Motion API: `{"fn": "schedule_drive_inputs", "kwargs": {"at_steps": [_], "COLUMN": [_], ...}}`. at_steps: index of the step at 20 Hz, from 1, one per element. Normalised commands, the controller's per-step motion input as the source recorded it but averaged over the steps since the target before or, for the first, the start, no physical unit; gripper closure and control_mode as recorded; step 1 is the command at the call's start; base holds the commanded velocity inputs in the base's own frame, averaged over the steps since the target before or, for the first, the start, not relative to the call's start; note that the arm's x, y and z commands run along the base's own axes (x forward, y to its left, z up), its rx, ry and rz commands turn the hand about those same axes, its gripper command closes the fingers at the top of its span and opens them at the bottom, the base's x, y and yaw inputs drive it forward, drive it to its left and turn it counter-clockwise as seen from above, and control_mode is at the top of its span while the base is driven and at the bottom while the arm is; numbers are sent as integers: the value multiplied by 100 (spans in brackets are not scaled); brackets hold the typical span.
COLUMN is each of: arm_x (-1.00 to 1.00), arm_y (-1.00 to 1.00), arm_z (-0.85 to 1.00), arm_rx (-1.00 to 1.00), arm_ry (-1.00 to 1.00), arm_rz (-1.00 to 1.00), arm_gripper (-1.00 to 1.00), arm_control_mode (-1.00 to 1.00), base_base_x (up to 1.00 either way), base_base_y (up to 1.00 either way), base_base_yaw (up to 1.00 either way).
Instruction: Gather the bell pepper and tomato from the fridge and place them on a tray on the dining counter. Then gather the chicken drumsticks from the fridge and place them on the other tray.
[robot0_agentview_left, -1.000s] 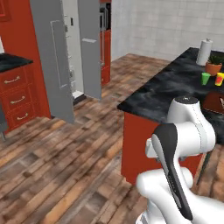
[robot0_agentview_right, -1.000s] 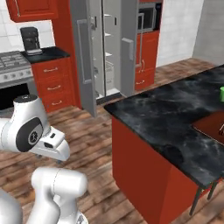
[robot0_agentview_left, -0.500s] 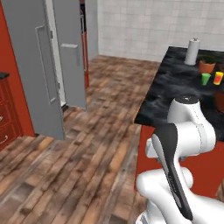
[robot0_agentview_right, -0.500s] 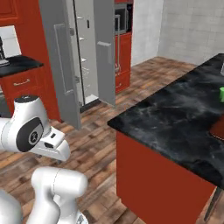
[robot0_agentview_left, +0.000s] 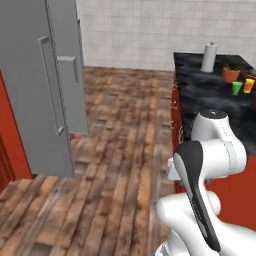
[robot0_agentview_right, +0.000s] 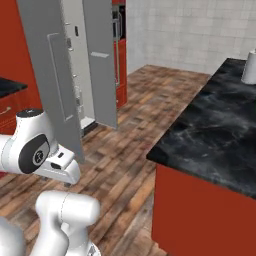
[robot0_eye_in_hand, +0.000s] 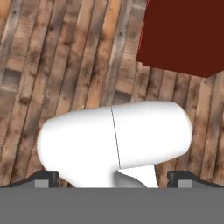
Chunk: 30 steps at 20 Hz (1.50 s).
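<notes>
The fridge (robot0_agentview_left: 45, 85) is being seen at the left in the left base view, with its grey steel doors swung open and a long bar handle showing on the nearer door; in the right base view the fridge (robot0_agentview_right: 75, 75) is standing at the upper left, and pale inner shelves are being shown between the two open doors. The dining counter (robot0_agentview_left: 210, 95) is lying at the right in the left base view, its black marble top over red panels, and a white roll (robot0_agentview_left: 209, 57), a potted plant (robot0_agentview_left: 231, 72), a green cup (robot0_agentview_left: 236, 88) and an orange cup (robot0_agentview_left: 248, 85) are standing on its far part. In the right base view the dining counter (robot0_agentview_right: 220, 130) is taking the right side, well apart from the fridge, with wooden floor (robot0_agentview_right: 135, 145) between them. In the hand view the gripper (robot0_eye_in_hand: 113, 176) is being pointed down at the wooden floor, its two dark finger tips standing wide apart with nothing between them, so it is released and nothing is being held. A dark red panel (robot0_eye_in_hand: 183, 35) is being seen at the upper right of that view.
</notes>
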Motion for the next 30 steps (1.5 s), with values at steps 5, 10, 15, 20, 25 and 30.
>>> {"fn": "schedule_drive_inputs", "kwargs": {"at_steps": [5, 10, 15, 20, 25, 30], "arm_x": [0, 0, 0, 0, 0, 0], "arm_y": [0, 0, 0, 0, 0, 0], "arm_z": [0, 0, 0, 0, 0, 0], "arm_rx": [0, 0, 0, 0, 0, 0], "arm_ry": [0, 0, 0, 0, 0, 0], "arm_rz": [0, 0, 0, 0, 0, 0], "arm_gripper": [-100, -100, -100, -100, -100, -100], "arm_control_mode": [100, 100, 100, 100, 100, 100], "base_base_x": [62, 86, 84, 73, 80, 82], "base_base_y": [96, 62, 16, 0, 0, 0], "base_base_yaw": [-38, -26, -13, -1, 0, 5]}}
